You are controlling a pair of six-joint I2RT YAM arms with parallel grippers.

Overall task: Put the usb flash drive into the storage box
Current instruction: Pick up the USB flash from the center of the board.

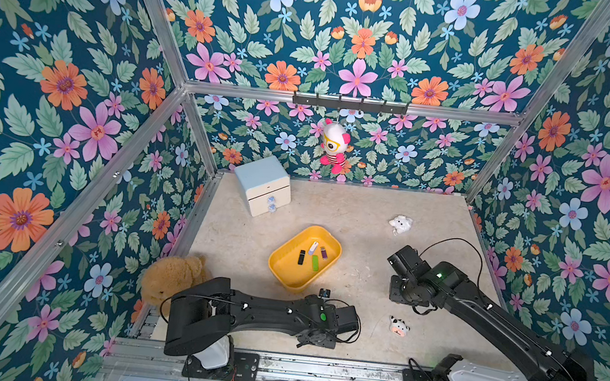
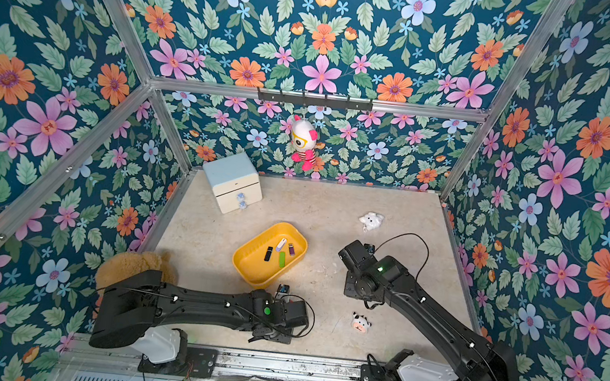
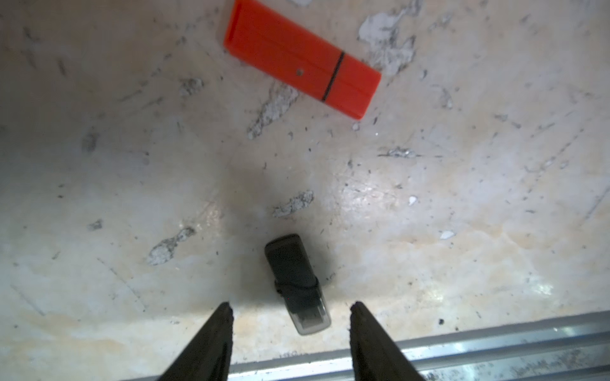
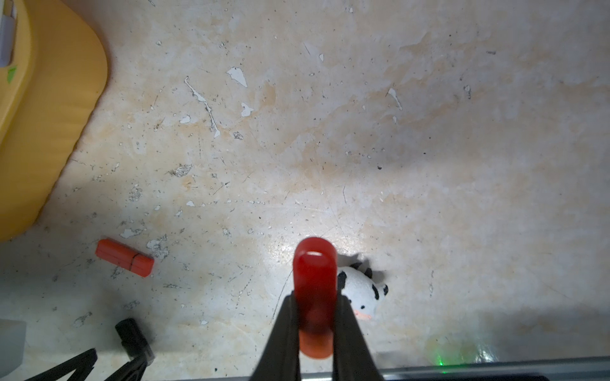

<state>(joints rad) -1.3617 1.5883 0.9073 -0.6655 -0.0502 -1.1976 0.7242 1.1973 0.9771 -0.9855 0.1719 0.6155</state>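
In a top view, nearest me, the left arm (image 1: 264, 309) lies low along the near edge of the bench (image 1: 370, 214), and the right arm (image 1: 476, 306) reaches in from the other corner. The yellow storage box (image 1: 287, 270) sits mid-bench with four drives in it.

From the left wrist, my left fingers (image 3: 221, 316) stand partly open and grip nothing. The clear end of a black flash drive (image 3: 290, 264) lies on the bench between their tips, and an orange flash drive (image 3: 302, 59) lies beyond.

From the right wrist, my right fingers (image 4: 285, 333) are clamped on a red flash drive (image 4: 315, 280), outside the box, with a cow toy (image 4: 359, 293) beyond it.
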